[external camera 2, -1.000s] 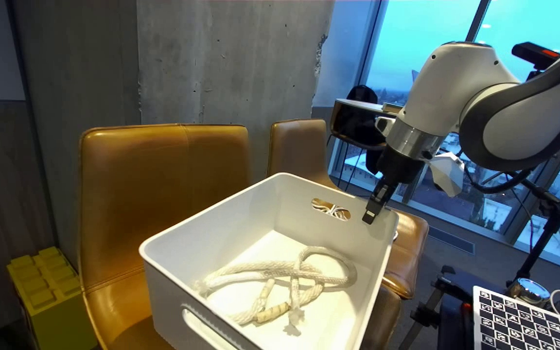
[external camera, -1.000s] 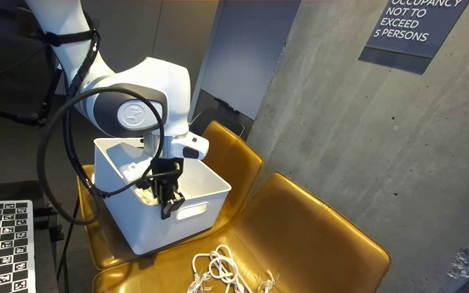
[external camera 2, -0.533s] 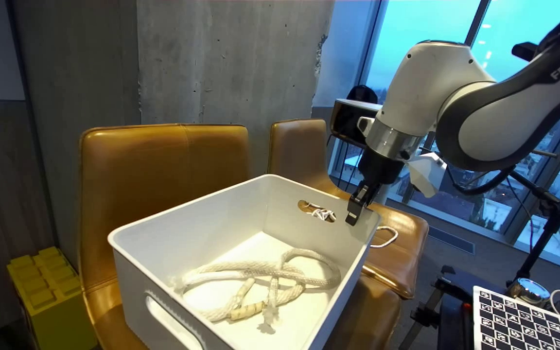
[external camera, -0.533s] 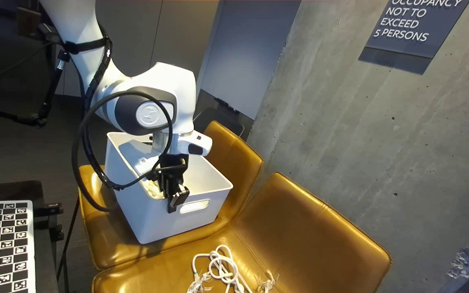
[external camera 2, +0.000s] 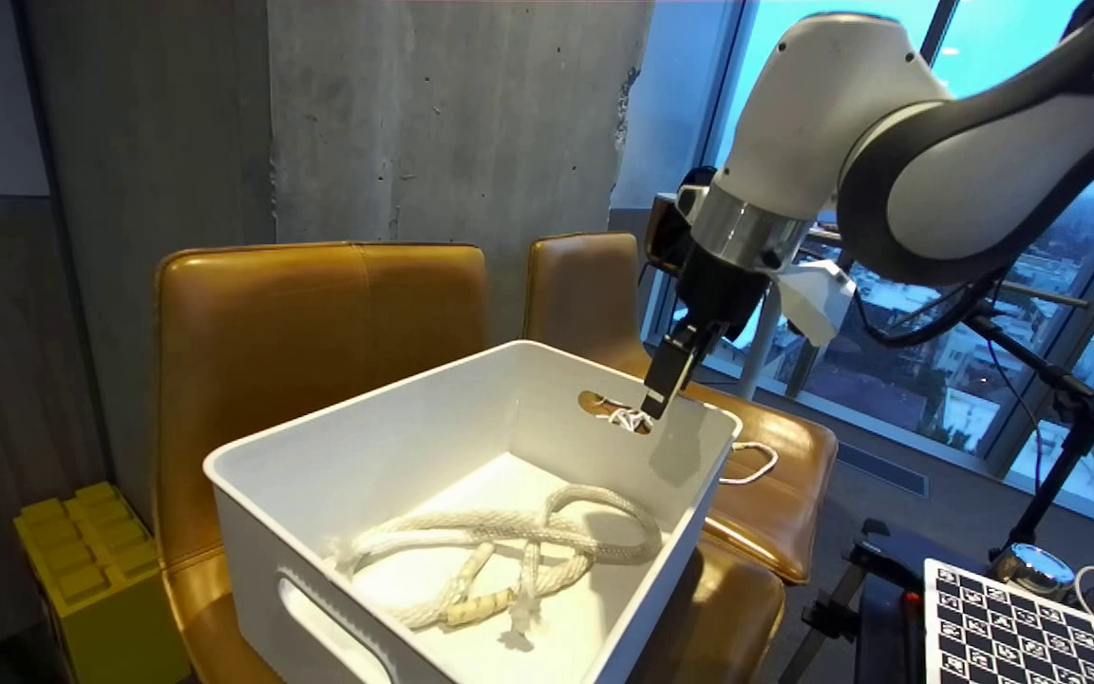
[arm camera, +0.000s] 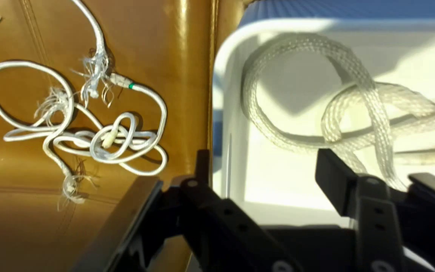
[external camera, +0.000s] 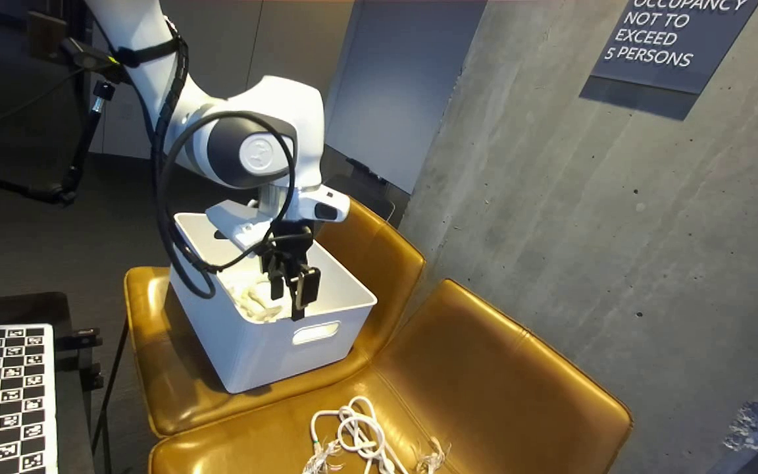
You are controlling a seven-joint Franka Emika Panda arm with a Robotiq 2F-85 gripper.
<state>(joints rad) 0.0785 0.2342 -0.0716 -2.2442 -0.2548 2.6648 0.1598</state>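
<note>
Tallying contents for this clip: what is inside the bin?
In the bin, thick white rope lies in crossing loops on the bottom. The rope covers the patches beneath it, so whether anything lies there cannot be seen.

A dark sign (external camera: pixel 672 47) — white-lettered — hangs on concrete (external camera: pixel 550 197).

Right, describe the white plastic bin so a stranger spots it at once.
Find the grey concrete wall, then the tan leather-look chairs in front. On one sits the rectangular white plastic bin. Its open top and the thick cream braided rope inside set it apart from the blocky yellow object.
</note>
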